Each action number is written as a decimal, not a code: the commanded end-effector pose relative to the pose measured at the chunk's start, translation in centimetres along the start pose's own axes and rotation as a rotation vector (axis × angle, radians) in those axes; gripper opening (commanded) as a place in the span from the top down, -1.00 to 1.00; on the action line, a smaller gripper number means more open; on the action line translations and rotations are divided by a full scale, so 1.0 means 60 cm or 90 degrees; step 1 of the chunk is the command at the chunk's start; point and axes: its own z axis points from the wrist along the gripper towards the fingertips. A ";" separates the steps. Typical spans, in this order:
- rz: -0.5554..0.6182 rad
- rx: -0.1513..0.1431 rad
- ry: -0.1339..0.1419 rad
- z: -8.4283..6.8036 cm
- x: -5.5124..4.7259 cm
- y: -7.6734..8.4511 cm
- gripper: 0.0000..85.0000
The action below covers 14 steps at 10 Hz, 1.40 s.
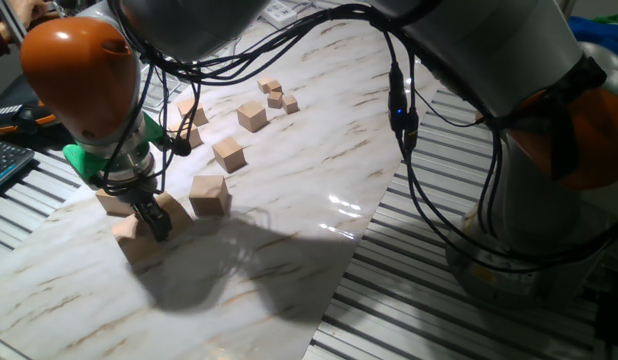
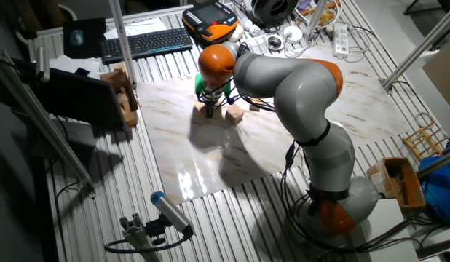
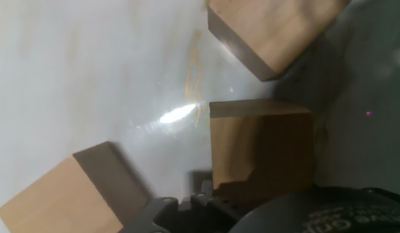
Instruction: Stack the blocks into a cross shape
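Several large tan blocks lie close together at the near left of the marble board. In the fixed view one block (image 1: 210,195) sits to the right, one (image 1: 113,203) to the left behind the fingers, one (image 1: 139,243) just in front, and one (image 1: 175,209) touches the right side of my gripper (image 1: 152,218). The hand is down at board level among them. The hand view shows a block (image 3: 261,147) right up against the hand, another block (image 3: 272,31) above it and another (image 3: 61,197) at the lower left. The fingertips are hidden, so I cannot tell whether they grip anything.
Medium wooden cubes (image 1: 229,153) (image 1: 252,118) lie farther back on the board (image 1: 289,260), with tiny cubes (image 1: 277,98) beyond them. Black cables hang off the arm over the board. A keyboard (image 2: 145,42) and a wooden rack (image 2: 121,91) stand past the board's edge.
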 end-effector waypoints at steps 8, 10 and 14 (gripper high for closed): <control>-0.046 0.014 0.010 -0.080 -0.007 0.011 -1.00; -0.070 0.020 0.005 -0.108 -0.007 0.013 -0.60; -0.100 0.029 0.003 -0.130 0.001 0.012 1.00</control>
